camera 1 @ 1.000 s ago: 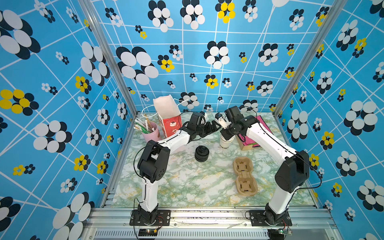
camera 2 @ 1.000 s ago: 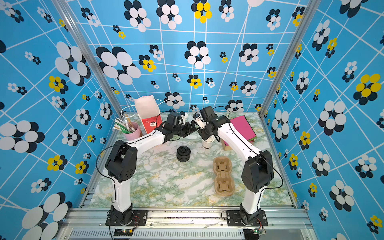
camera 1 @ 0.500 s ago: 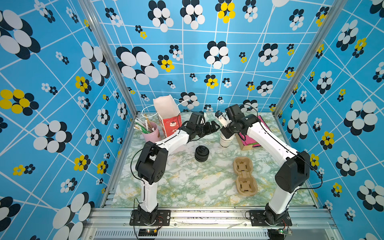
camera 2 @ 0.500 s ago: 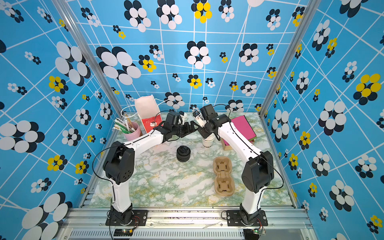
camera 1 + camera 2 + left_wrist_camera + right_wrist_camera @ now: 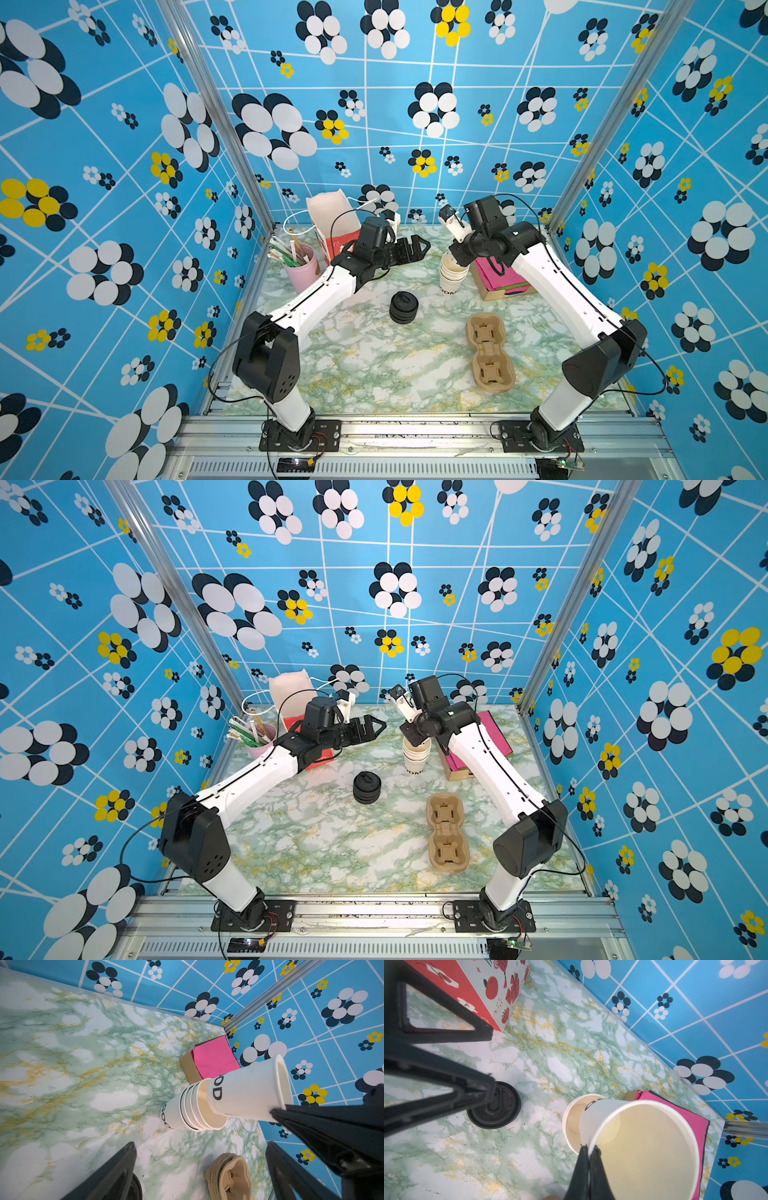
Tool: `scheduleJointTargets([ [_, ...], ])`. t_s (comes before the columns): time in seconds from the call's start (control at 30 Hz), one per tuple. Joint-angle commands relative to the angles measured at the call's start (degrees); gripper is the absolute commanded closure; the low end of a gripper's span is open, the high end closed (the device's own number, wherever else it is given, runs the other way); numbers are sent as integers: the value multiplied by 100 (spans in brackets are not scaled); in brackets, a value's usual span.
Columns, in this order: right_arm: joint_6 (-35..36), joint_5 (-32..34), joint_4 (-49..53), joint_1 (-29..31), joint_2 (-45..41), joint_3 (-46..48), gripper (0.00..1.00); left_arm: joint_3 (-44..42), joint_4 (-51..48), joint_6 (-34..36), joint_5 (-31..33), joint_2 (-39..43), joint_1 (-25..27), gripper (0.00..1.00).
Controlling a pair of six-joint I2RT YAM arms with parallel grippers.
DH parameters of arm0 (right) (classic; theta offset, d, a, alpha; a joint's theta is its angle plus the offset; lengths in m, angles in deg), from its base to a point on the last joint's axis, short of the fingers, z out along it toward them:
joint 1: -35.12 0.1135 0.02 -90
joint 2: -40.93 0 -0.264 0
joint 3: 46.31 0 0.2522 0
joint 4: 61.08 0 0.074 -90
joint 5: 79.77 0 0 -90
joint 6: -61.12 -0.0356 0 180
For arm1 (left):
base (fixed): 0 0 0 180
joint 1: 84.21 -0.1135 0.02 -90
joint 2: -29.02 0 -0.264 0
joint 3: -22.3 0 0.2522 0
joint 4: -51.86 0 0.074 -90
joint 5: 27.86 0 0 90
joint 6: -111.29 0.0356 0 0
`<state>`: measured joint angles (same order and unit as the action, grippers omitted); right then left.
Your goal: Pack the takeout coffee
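Cup pinched by its rim: right gripper (image 5: 588, 1148) clamps an open-topped white paper cup (image 5: 249, 1093), tilted over the stack of white cups (image 5: 187, 1113).
Dark letters "OD" show near its base; left gripper (image 5: 417, 248) gapes wide and empty nearby.

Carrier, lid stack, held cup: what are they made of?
Carrier: moulded paper pulp by the look, matte tan, fibrous, soft edges.
Lid stack: probably thin plastic, black, slight sheen on moulded ridges.
Held cup: paper, matte white, rolled rim, creamy lining.
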<state>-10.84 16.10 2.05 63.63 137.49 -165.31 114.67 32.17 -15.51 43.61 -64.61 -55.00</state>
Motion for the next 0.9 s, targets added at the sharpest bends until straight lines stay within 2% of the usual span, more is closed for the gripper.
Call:
scheduleJointTargets([
  [0.0, 61, -47, 364, 130, -423, -284, 100, -348, -432, 454, 272, 546, -55, 1],
  [0.2, 335, -308, 760, 685, -1012, -62, 100, -1282, -817, 721, 456, 1624, -113, 0],
  [0.33, 305, -480, 719, 1231, -1380, 474, 100, -1836, -1256, 940, 671, 2369, -173, 1],
  [0.6, -268, -307, -36, 2271, -1662, 2093, 100, -2808, -1803, 1075, 1113, 3646, -430, 1],
  [0.87, -909, -342, -1180, 2984, -1438, 3180, 100, -3163, -1717, 854, 1168, 4024, -704, 1],
])
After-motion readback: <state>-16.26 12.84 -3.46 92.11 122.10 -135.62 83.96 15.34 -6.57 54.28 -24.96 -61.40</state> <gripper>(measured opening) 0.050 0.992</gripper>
